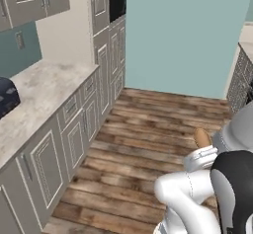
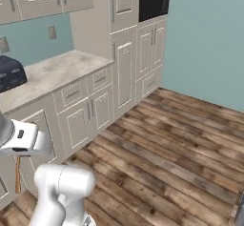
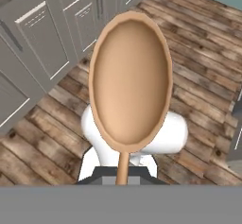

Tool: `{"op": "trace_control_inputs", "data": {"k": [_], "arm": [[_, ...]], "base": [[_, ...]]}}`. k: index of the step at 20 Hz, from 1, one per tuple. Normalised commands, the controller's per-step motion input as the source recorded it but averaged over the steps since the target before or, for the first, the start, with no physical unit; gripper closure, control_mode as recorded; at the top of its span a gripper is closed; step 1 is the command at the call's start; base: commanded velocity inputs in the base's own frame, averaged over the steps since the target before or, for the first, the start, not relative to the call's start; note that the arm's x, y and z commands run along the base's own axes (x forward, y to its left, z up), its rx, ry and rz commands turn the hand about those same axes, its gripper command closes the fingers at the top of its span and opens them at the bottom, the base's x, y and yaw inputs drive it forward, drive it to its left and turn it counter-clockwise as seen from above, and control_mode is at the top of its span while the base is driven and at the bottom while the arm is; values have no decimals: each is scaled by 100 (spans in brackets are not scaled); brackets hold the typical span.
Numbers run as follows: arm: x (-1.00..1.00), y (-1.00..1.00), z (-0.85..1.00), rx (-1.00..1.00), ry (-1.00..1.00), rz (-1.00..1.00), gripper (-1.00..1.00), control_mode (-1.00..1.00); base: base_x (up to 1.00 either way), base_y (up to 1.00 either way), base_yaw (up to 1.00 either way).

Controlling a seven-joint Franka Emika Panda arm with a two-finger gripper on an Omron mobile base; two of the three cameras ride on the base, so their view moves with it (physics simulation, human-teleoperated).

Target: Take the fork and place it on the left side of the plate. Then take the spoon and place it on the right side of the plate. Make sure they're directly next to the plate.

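Orange-brown wood is what you see first in the hand view: the spoon (image 3: 130, 83) stands straight up out of the jaws, its oval bowl facing the camera and its thin handle running down to the bottom edge, where the jaws are closed on it. Take the grey cabinet run (image 1: 54, 144) as your landmark. In the left base view the spoon's rounded end (image 1: 201, 138) pokes up beside the arm, well out from the cabinet fronts and above the plank floor (image 1: 143, 144). In the right base view you can pick out the thin brown handle (image 2: 17, 173) hanging below the white hand, just in front of the lower cabinet doors (image 2: 81, 120). On top of the same cabinet run lies the pale speckled countertop (image 1: 39, 92), and at its near end sits a dark blue appliance (image 1: 7, 97), which you cannot identify further. Past the far end of the cabinet run rises a tall cabinet column (image 2: 126, 53) with a black oven opening (image 2: 153, 0) set high in it. Beyond that column you have a plain teal wall (image 1: 183, 35) meeting the floor.
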Motion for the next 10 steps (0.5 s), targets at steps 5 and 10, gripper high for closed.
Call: {"op": "trace_control_inputs", "data": {"k": [5, 10], "arm": [[0, 0, 0, 0, 0, 0, 100, 100], [0, 0, 0, 0, 0, 0, 100, 100]], "base": [[-100, -30, -30], [-89, -50, -22]]}}
